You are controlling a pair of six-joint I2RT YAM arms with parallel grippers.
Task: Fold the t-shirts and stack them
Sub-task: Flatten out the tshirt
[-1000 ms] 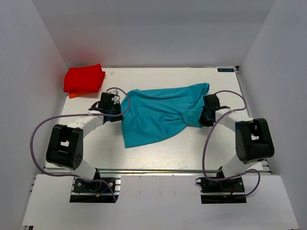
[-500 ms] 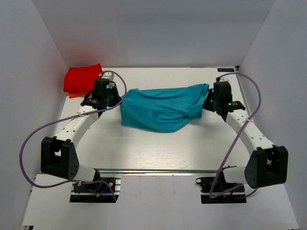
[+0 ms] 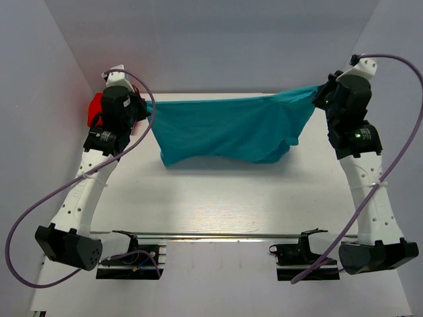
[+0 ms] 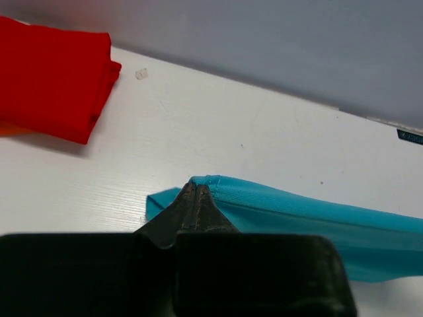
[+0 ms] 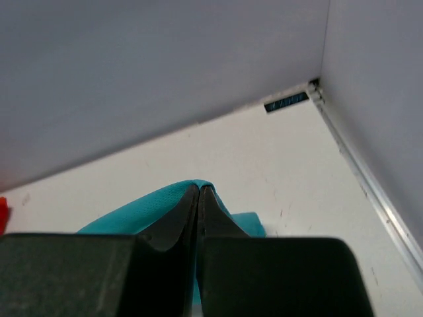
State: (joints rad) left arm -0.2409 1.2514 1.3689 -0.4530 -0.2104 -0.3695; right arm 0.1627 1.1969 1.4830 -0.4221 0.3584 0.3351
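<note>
The teal t-shirt (image 3: pixel 228 129) hangs stretched in the air between my two raised grippers, its lower edge sagging over the table. My left gripper (image 3: pixel 142 105) is shut on its left corner; the left wrist view shows the closed gripper (image 4: pixel 195 188) pinching the teal hem (image 4: pixel 291 208). My right gripper (image 3: pixel 322 96) is shut on its right corner; in the right wrist view the gripper (image 5: pixel 199 189) is closed on teal cloth (image 5: pixel 132 214). The red t-shirt (image 3: pixel 96 109) lies folded at the back left corner, mostly hidden behind my left arm, and shows plainly in the left wrist view (image 4: pixel 53 79).
White walls close in the table at the back and both sides. A small dark label (image 5: pixel 285 102) sits at the back right corner. A metal rail (image 3: pixel 218 233) runs along the near edge between the arm bases.
Both arms have lifted and spread apart, raising the teal t-shirt off the table and stretching it wide toward the back. The red t-shirt has not moved.
</note>
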